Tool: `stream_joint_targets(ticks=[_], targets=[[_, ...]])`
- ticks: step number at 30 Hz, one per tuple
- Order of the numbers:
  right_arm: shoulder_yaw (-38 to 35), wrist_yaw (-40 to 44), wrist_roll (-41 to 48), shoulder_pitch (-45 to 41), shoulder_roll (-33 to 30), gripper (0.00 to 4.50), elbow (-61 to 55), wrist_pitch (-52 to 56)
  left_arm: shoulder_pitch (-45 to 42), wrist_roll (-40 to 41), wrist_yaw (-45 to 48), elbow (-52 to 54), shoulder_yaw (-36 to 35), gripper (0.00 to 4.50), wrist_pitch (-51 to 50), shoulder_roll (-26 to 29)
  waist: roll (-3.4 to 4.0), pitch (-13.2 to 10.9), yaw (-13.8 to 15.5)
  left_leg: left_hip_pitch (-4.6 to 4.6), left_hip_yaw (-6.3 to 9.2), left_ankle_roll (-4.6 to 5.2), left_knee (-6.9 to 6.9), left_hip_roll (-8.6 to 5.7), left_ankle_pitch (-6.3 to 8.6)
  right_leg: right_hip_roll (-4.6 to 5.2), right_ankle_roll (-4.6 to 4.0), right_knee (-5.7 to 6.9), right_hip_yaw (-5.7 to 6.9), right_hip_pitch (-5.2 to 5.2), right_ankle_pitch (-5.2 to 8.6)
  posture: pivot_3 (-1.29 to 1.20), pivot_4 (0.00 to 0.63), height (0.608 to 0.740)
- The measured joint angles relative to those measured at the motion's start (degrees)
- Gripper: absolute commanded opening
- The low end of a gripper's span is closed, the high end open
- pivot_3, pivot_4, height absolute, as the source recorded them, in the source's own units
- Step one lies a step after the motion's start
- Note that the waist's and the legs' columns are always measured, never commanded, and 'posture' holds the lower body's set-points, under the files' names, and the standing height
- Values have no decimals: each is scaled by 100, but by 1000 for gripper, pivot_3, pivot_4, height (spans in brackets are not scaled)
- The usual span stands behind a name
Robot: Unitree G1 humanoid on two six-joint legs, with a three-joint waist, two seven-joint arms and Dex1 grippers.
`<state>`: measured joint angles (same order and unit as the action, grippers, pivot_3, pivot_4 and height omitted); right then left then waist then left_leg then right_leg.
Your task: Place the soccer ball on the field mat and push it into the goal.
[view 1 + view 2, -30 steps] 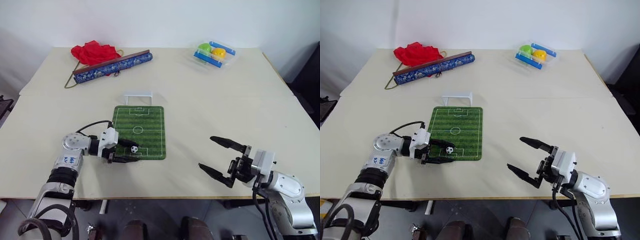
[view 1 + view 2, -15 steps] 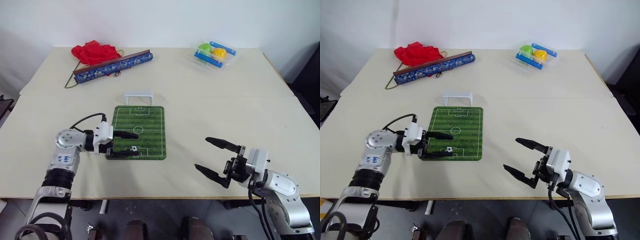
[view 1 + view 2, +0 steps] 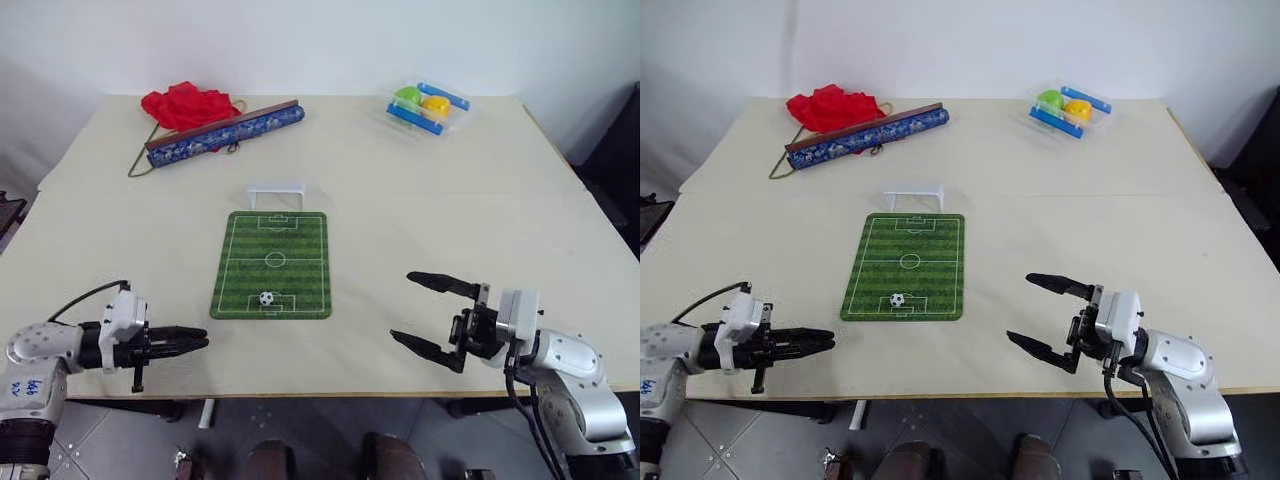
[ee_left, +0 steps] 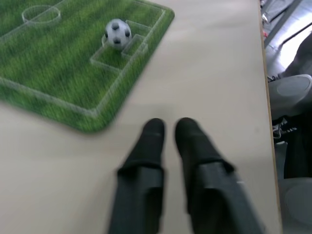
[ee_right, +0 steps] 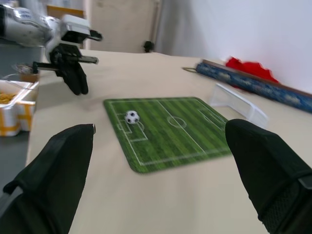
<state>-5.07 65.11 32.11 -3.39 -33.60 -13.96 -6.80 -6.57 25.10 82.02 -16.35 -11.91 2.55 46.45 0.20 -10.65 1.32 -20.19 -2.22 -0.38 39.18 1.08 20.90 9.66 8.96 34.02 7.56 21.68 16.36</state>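
Nearest me, my left gripper (image 3: 197, 342) hangs off the mat's near-left corner over bare counter (image 3: 120, 250), jaws clenched together on nothing, pointing roughly level toward the right. My right gripper (image 3: 428, 314) hovers at the near right edge of the counter, well apart from the mat, jaws spread wide and empty, aimed leftward across the surface.

Just beyond the left fingertips lies the field mat (image 3: 290, 275), flat and green. The soccer ball (image 3: 266, 298) sits on it in the near penalty box, free of both grippers, so placement looks done and the push remains.

I judge the ball to be light, hard and very ready to roll; a pinch would be fiddly and likely squirt it sideways. I would not take hold at all but nudge its near side, dead centre, with closed fingertips, gently, so it runs straight up the pitch.

Farther on, the goal (image 3: 276, 193) stands just past the mat's far edge, mouth facing the ball. An off-centre tap could miss that narrow frame.
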Motion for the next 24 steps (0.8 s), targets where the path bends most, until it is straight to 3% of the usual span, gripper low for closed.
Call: stream_joint_targets(ticks=[5,12,24], targets=[[-9,358,-25,-234,-3,4500,605,-160,-73,40,-179,546,273,13,-206,-422,0,0,8,-1,-1,0,-1,-1,0,0,0,-1,2,0,0,0,150,740],[-14,479,-69,34,48,4500,730,-365,-917,-99,-679,633,782,13,-559,-920,0,1,-23,1,-7,-1,1,-2,0,-1,1,1,1,0,-1,0,150,740],[-30,47,-195,219,267,4500,509,-494,-2696,-765,-833,-1935,1180,13,387,-1680,0,2,17,-2,-7,-1,7,-4,-1,-2,4,1,2,-1,-2,0,150,740]])
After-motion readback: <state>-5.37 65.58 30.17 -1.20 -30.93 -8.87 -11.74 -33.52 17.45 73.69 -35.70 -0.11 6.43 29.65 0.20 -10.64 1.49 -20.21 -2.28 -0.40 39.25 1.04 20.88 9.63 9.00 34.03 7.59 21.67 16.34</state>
